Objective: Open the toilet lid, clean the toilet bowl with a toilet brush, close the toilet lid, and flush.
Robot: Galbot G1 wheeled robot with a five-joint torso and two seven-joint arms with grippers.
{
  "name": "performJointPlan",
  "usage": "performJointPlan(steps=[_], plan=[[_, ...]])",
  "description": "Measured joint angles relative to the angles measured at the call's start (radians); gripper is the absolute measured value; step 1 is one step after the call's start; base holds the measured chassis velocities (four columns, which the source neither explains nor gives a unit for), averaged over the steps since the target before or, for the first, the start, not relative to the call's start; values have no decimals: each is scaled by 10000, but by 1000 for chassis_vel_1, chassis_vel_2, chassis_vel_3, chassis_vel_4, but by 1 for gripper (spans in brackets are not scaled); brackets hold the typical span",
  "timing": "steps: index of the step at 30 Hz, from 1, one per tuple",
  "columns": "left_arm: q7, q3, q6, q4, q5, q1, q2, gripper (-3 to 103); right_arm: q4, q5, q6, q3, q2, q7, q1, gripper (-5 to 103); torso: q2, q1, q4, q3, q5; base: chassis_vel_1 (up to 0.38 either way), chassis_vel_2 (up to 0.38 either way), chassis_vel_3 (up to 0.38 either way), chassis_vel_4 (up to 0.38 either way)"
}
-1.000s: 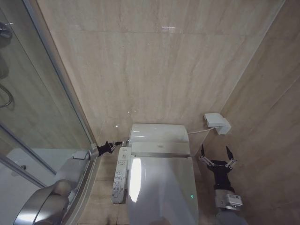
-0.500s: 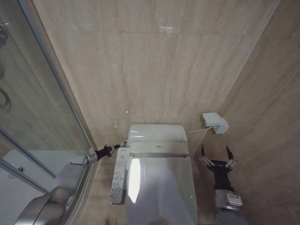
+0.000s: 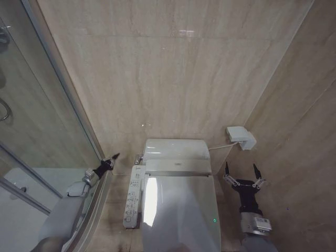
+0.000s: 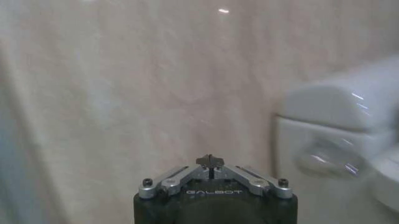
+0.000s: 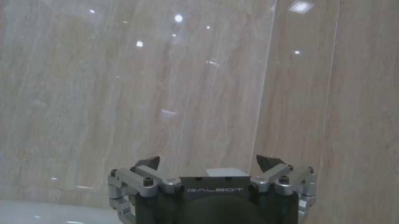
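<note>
Room: small bathroom corner. Back wall (image 3: 173,73) clad in large beige stone-look tiles with faint vertical veining, glossy; thin grout lines visible. Small bright ceiling-light reflection (image 3: 187,33) high on the back wall, more glints on the same tiles in the right wrist view. Side wall (image 3: 304,126) on the right, same tile, meets the back wall at a slanting corner seam. White wall box (image 3: 242,137) mounted near that corner, a thin white cable (image 3: 219,147) running from it. Left side: glass shower partition (image 3: 37,105) in a pale metal frame (image 3: 65,84), white shower tray (image 3: 31,189) behind it. Floor (image 3: 113,220) tiled beige, in shadow.
</note>
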Motion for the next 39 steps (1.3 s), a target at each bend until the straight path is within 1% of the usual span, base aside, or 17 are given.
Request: performJointPlan(steps=[3,4,5,9,10,12,15,16,19,24,28,29,32,34,37,38,39], plan=[[-1195,-171,496,-1001,-230,572,-10,0,0,0,0,0,0,1,1,100,0,0,3,0,-1,0,0,0,0],[-1462,-215,589,-1224,-249,681,-20,0,0,0,0,0,0,0,0,100,0,0,3,0,-1,0,0,0,0],[-1462,-215,589,-1224,-249,681,-20,0,0,0,0,0,0,0,0,100,0,0,3,0,-1,0,0,0,0],[-2901,-471,1115,-2554,-440,1320,-95,0,0,0,0,0,0,1,0,100,0,0,4,0,-1,0,0,0,0],[-3144,-536,1191,-2809,-473,1432,-134,0,0,0,0,0,0,1,1,100,0,0,3,0,1,0,0,0,0],[-3322,-584,1272,-3011,-515,1516,-168,0,0,0,0,1,0,2,0,100,0,0,3,0,1,0,0,0,0],[-4031,-783,1520,-3975,-669,1910,-356,0,0,0,0,0,0,0,0,100,0,1,2,1,0,0,0,0,0],[-4031,-783,1520,-3975,-669,1910,-356,0,0,0,0,0,0,0,0,100,0,1,2,1,0,0,0,0,0],[-4426,-955,1700,-4905,-706,2355,-532,0,0,0,0,0,0,1,1,100,-1,1,1,0,1,0,0,0,0],[-4781,-1132,1825,-5753,-674,2859,-696,0,0,0,0,0,0,1,1,100,-1,1,2,1,1,0,0,0,0],[-5436,-1478,2171,-7188,-545,3830,-999,0,0,0,0,0,0,0,0,100,-2,1,3,0,2,0,0,0,0],[-5436,-1478,2171,-7188,-545,3830,-999,0,0,0,0,0,0,0,0,100,-2,1,3,0,2,0,0,0,0],[-5794,-1603,2362,-8159,-456,4630,-1160,0,0,0,0,0,0,1,0,100,-2,1,3,0,0,0,0,0,0],[-5851,-1634,2410,-8381,-456,4825,-1195,0,0,0,0,0,0,0,0,100,-1,1,3,0,0,0,0,0,0],[-6009,-1754,2598,-9210,-456,5512,-1299,0,0,0,0,0,0,1,0,100,-1,0,3,0,1,0,0,0,0],[-6015,-1768,2616,-9337,-455,5626,-1311,20,0,0,0,0,0,1,0,100,-1,0,3,0,1,0,0,0,0],[-6015,-1768,2616,-9337,-455,5626,-1311,20,0,0,0,0,0,1,0,100,-1,0,3,0,1,0,0,0,0]])
